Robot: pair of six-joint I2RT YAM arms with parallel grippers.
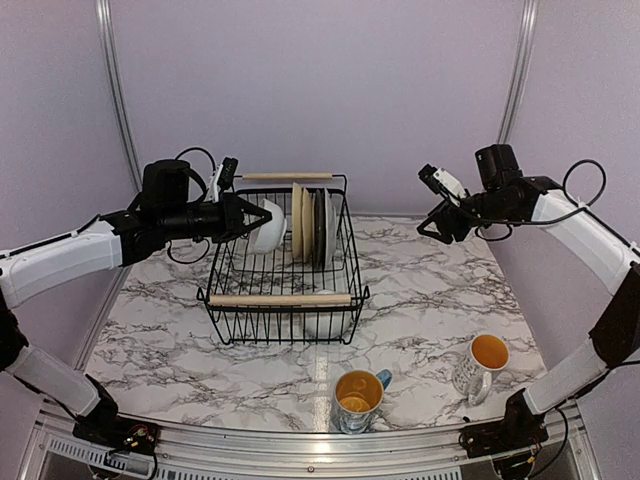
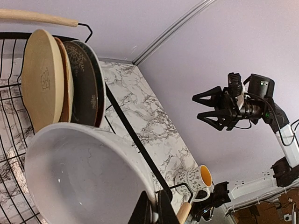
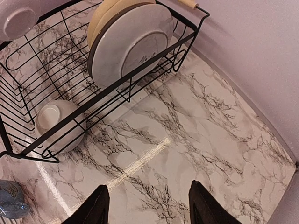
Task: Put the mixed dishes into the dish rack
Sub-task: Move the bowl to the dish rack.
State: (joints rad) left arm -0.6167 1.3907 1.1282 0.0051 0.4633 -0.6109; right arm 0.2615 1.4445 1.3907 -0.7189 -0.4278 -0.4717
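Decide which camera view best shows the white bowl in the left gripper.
Left wrist: the white bowl fills the frame, its inside and pinched rim clear. Top external shows it small; right wrist catches only its base, cropped.

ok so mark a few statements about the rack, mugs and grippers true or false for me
1. The left gripper is shut on the rim of a white bowl. True.
2. Both mugs sit inside the dish rack. False: the blue-handled mug and the white mug stand on the table, outside the rack.
3. The right gripper holds a plate. False: it is open and empty.
4. The plates stand on edge in the rack. True.
5. A second bowl lies in the rack. True.
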